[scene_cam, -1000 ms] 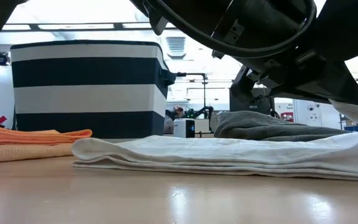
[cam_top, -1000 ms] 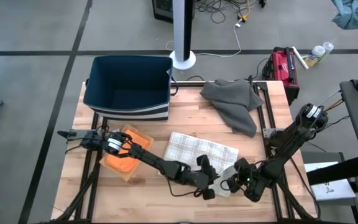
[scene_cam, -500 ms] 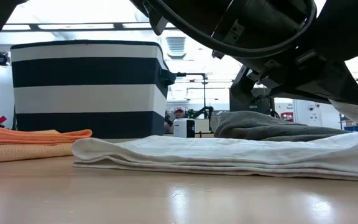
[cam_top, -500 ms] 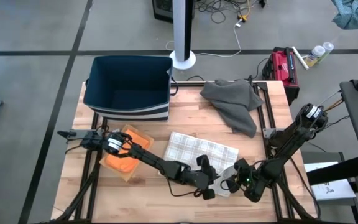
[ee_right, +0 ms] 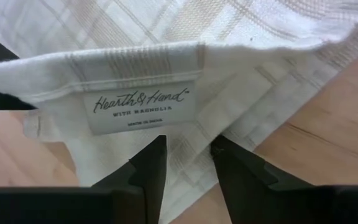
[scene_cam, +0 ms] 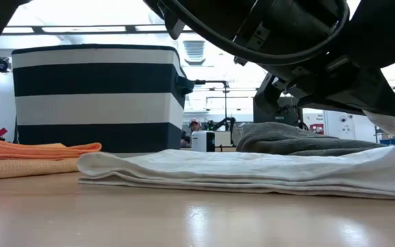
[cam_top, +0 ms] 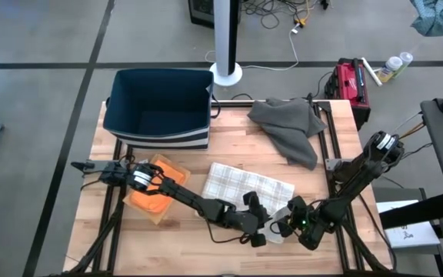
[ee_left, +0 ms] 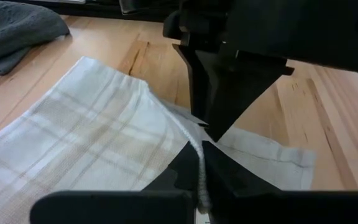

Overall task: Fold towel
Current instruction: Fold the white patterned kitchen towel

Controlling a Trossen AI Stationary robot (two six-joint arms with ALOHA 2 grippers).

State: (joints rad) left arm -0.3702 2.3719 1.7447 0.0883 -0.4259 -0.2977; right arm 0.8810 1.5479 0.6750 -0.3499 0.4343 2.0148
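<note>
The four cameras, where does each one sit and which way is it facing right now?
High view: overhead, straight down on the table, both arms.
Low view: tabletop height, level across the plaid towel; arms overhead.
Left wrist view: left gripper shut on the plaid towel's edge.
Right wrist view: right gripper over the towel's label.
Shared: all four show the plaid towel.

Counted on the table (cam_top: 229, 138): one checked white towel (cam_top: 246, 186), one grey cloth (cam_top: 289, 127), one orange cloth (cam_top: 154, 196), one striped navy bin (cam_top: 160, 108), plus two dark grippers, left (cam_top: 257, 223) and right (cam_top: 284, 225).
</note>
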